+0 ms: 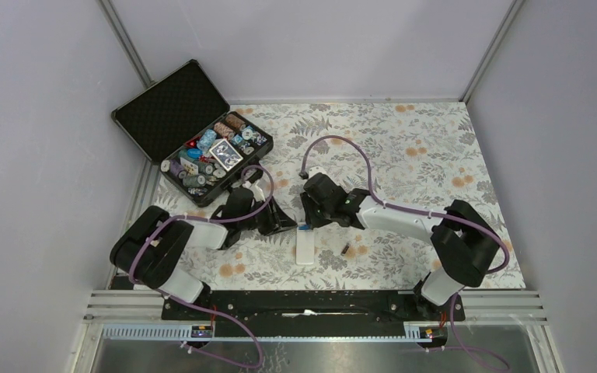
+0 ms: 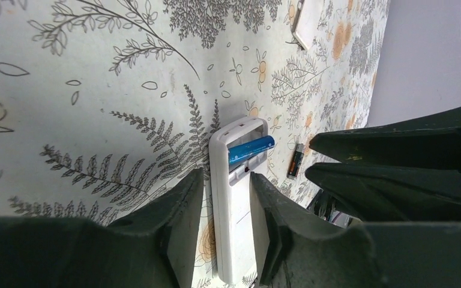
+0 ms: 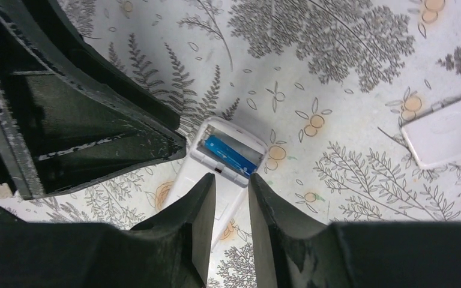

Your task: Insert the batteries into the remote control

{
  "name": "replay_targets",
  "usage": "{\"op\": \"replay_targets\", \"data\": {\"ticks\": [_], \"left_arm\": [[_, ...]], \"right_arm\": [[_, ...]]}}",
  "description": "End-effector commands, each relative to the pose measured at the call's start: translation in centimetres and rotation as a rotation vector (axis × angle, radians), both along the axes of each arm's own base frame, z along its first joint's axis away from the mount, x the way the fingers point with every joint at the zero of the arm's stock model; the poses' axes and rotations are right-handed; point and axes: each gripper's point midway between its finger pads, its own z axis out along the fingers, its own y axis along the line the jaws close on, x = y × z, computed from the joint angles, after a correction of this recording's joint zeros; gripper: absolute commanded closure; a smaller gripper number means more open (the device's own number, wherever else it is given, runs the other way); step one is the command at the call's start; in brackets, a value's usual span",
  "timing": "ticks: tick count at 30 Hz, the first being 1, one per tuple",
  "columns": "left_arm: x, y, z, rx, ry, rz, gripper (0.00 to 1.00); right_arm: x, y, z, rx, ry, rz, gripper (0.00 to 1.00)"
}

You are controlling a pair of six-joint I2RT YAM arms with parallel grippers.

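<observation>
your left gripper (image 2: 226,180) is beside the remote control's far left edge, fingers apart, not gripping it. the remote control lies back-up, compartment open at its far end, the blue battery (image 2: 251,150) askew inside. your right gripper (image 3: 231,183) hangs over the remote control beside that compartment, fingers a narrow slit apart, holding nothing. the dark battery (image 2: 295,162) lies just right of the remote control, the loose cover (image 3: 450,129) well apart.
</observation>
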Motion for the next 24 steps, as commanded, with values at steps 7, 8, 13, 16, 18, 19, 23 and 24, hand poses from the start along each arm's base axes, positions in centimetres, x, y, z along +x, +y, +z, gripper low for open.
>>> {"op": "replay_targets", "data": {"ticks": [7,8,13,16,18,19,23,24], "left_arm": [[1.1,1.5,1.3,0.024,-0.086,0.045,0.62],[1.2,1.8,1.3,0.022,-0.085,0.052,0.62],[1.5,2.8,1.6,0.018,-0.095,0.079,0.61],[1.5,3.1,1.8,0.016,-0.1,0.084,0.61],[1.6,3.2,1.8,0.014,-0.101,0.086,0.61],[1.5,3.2,1.8,0.012,-0.101,0.085,0.61],[1.5,3.2,1.8,0.007,-0.1,0.085,0.61],[1.5,3.2,1.8,0.007,-0.1,0.085,0.61]], "right_arm": [[-0.6,1.7,0.1,-0.094,0.029,0.308,0.57],[-0.6,1.6,0.0,-0.104,0.03,0.329,0.57],[-0.8,1.5,-0.7,-0.132,0.028,0.402,0.57],[-0.7,1.4,-1.1,-0.15,0.023,0.419,0.57],[-0.4,1.4,-1.3,-0.161,0.018,0.424,0.57],[-0.4,1.4,-1.4,-0.165,0.017,0.428,0.57],[-0.1,1.5,-1.3,-0.173,0.003,0.439,0.56],[0.0,1.5,-1.2,-0.175,-0.004,0.438,0.56]]}}
